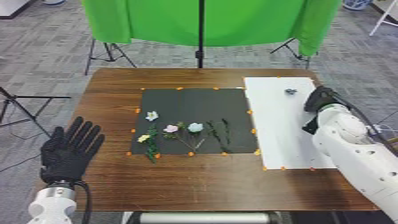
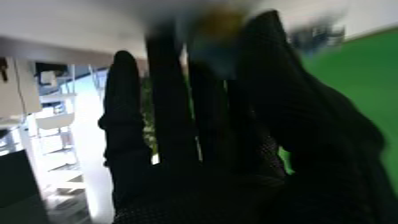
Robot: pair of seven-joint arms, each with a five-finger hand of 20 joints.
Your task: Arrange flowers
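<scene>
While its grip is partly lost in shadow and blur, the robot's right hand [image 1: 322, 99] is closed on a flower [image 2: 220, 25] over the outer edge of a white sheet [image 1: 274, 127]. In the wrist view, that bloom smears into a yellow-orange and bluish patch at the fingertips; green foliage [image 2: 147, 112] peeks through gaps in the glove, though where the stem runs is hard to make out. On the sheet near the hand lies a small blue-gray piece [image 1: 290, 91], its shape too tiny to tell. Farther across, a dark mat [image 1: 185, 100] bears a white flower [image 1: 152, 115], a yellow flower [image 1: 144, 138], a pink flower [image 1: 171, 128], a pale blue flower [image 1: 195, 127] and green sprigs [image 1: 226, 132], some stems overlapping indistinctly. Beyond the mat, the left hand [image 1: 64, 157] hovers open, fingers straight and spread, at the side of the brown table [image 1: 178, 190].
</scene>
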